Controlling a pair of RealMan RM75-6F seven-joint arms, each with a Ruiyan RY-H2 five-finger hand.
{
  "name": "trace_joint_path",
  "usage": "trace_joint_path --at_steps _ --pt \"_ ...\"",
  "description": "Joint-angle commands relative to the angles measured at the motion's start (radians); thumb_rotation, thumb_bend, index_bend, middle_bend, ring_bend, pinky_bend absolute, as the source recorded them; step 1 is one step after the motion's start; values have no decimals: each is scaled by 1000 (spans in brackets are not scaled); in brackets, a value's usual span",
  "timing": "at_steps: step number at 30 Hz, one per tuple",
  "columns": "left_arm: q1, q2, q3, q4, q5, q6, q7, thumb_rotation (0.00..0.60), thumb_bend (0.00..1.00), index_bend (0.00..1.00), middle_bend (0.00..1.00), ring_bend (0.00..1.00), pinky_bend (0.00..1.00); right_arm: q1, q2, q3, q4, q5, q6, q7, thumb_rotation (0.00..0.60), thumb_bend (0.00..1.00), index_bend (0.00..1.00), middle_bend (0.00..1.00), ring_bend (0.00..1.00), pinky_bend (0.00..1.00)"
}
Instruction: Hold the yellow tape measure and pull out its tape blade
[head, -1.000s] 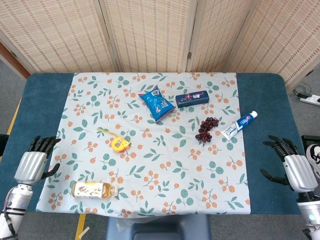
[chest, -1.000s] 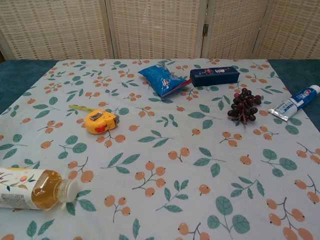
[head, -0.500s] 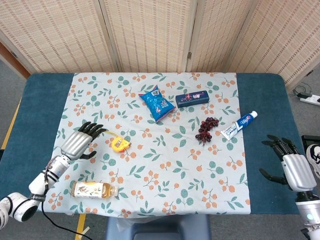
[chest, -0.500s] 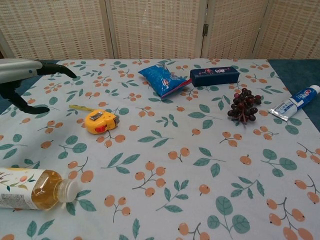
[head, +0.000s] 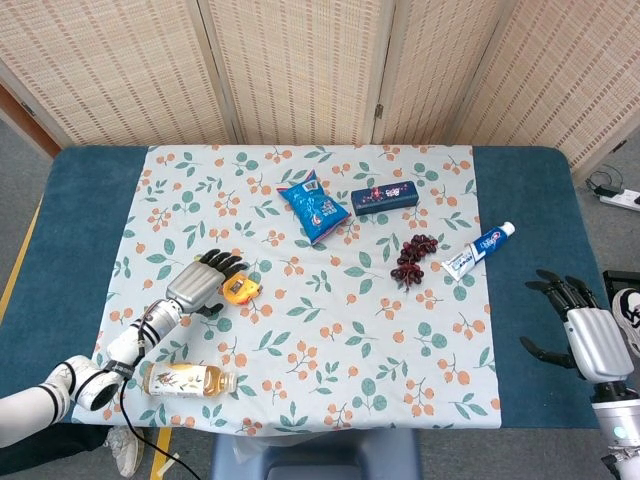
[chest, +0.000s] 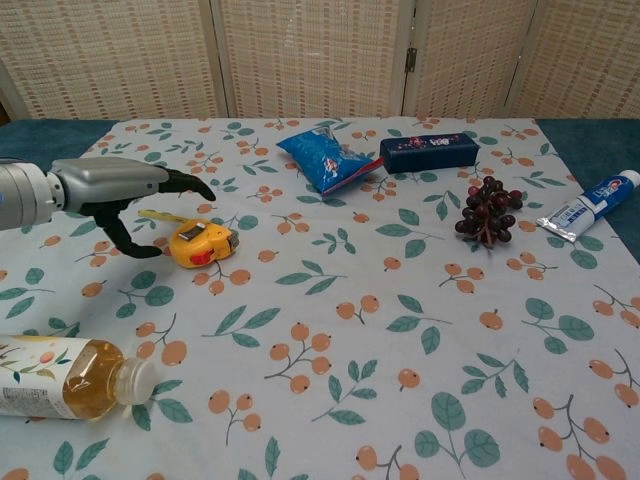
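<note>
The yellow tape measure (head: 240, 290) (chest: 202, 243) lies on the flowered cloth, left of centre, with a short strip of yellow blade (chest: 155, 215) sticking out to its left. My left hand (head: 200, 282) (chest: 125, 196) hovers just left of the case, open, fingers spread above the blade and thumb curled below, holding nothing. My right hand (head: 590, 335) rests open at the far right over the blue table edge, seen only in the head view.
A tea bottle (head: 187, 379) (chest: 62, 378) lies on its side near the front left. Further back sit a blue snack bag (head: 312, 207), a dark blue box (head: 387, 197), a bunch of grapes (head: 414, 257) and a toothpaste tube (head: 478, 250).
My left hand has swept from the table's left edge rightward across the cloth and now sits beside the tape measure. The right hand has barely moved.
</note>
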Motion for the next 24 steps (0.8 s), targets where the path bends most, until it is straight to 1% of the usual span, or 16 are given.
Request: trace_joint_path --at_steps 1,7,17,24 --pt "-17 -26 6 34 -13 -18 -1 600 394 164 87 57 0 0 -1 -1 1 2 -2 0 600 244 240 152 209 100" --pt "-40 -70 8 92 -37 -42 -14 600 394 192 94 79 0 -1 -1 2 1 7 -3 0 600 245 240 152 208 100" --pt "-59 -95 27 134 -32 -41 -42 600 394 213 118 96 0 -4 1 1 -5 10 -4 -7 600 245 240 152 208 100" --pt "-68 -107 39 148 -30 -35 -37 600 395 262 177 125 0 -10 2 0 -8 10 2 -10 600 245 239 152 206 101"
